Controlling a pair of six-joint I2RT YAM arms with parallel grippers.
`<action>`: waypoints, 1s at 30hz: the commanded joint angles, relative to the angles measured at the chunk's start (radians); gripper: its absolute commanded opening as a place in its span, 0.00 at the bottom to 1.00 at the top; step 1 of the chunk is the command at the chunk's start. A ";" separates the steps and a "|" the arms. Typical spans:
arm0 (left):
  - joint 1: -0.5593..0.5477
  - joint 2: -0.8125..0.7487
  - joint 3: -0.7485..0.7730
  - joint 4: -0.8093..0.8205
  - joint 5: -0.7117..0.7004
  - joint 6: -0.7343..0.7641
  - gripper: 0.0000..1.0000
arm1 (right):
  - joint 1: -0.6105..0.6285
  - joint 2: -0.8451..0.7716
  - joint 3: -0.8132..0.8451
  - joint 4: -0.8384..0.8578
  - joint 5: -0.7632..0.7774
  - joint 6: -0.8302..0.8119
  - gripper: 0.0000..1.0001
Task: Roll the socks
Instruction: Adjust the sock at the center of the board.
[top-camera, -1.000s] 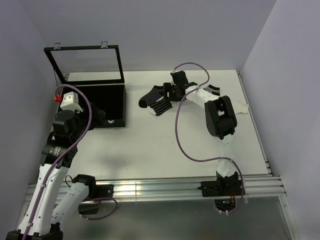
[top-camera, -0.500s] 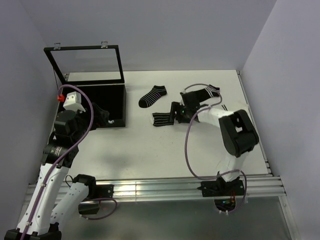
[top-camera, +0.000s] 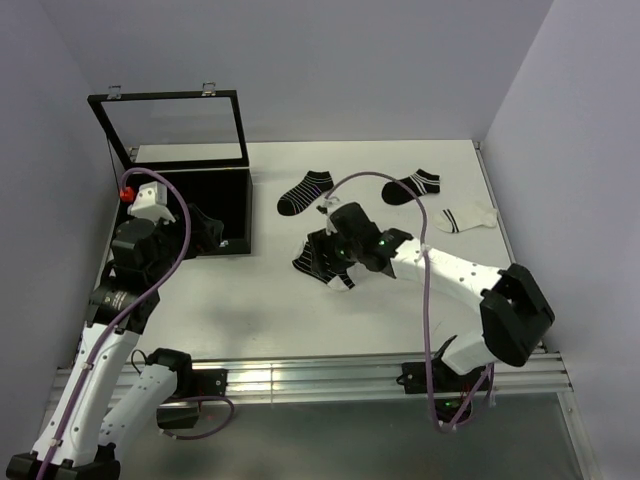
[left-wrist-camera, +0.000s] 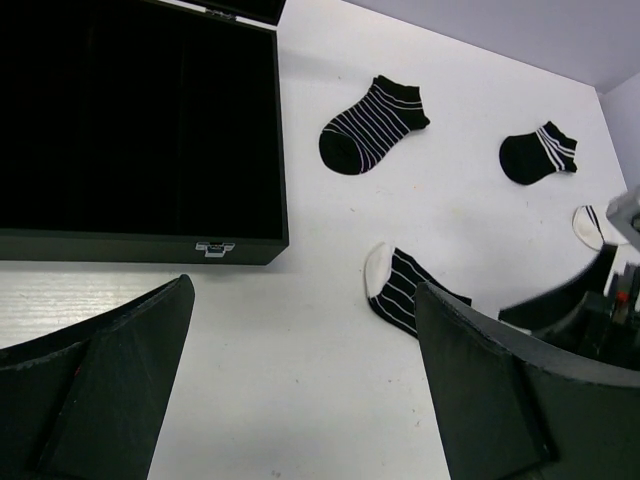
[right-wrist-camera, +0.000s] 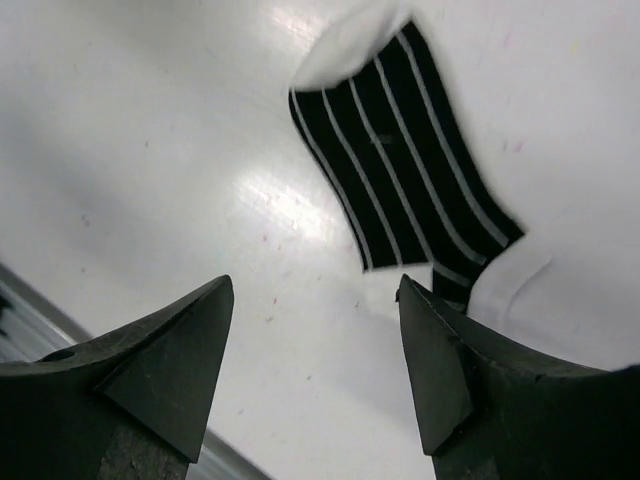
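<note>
Four socks lie flat on the white table. A black sock with white stripes and white toe lies mid-table, also in the left wrist view and the right wrist view. My right gripper hovers just over its edge, open and empty. Another black striped sock lies behind it. A black sock and a white sock with black stripes lie at the back right. My left gripper is open and empty near the box.
An open black box with its glass lid raised stands at the back left, its front wall in the left wrist view. The table's metal front rail runs along the near edge.
My right gripper moved from the back of the table toward the middle front, rose and is still open. The left arm has barely moved.
</note>
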 joint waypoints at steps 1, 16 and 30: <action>-0.004 0.006 -0.005 0.046 0.008 -0.016 0.97 | -0.005 0.103 0.144 -0.047 0.006 -0.214 0.73; -0.004 0.004 -0.008 0.030 -0.047 -0.011 0.97 | -0.024 0.553 0.430 0.039 -0.204 -0.270 0.70; -0.004 0.049 -0.021 0.064 0.013 -0.036 0.97 | -0.313 0.411 0.176 0.197 -0.058 0.014 0.70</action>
